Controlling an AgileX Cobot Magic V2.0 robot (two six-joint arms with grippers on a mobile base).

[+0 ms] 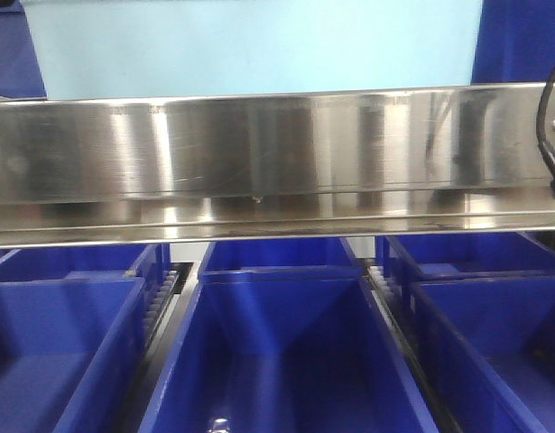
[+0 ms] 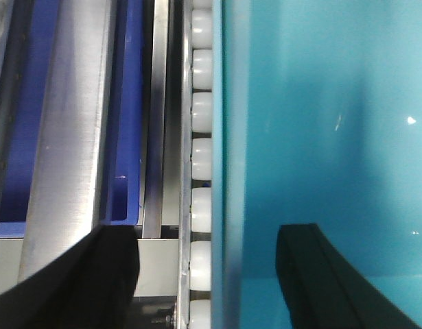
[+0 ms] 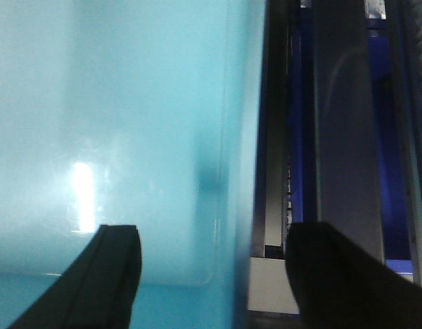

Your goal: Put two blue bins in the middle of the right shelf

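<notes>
One pale sky-blue bin stands on the shelf level above the steel rail; only its front wall shows in the front view. A second pale bin is out of view. My left gripper is open and straddles the left wall of the bin, with one finger inside and the other finger outside over the rollers. My right gripper is open and straddles the right wall of the bin, with one finger inside and the other outside.
A wide steel shelf rail crosses the front view. Below it stand dark blue bins at the left, middle and right. White rollers run beside the pale bin. A black cable hangs at the right.
</notes>
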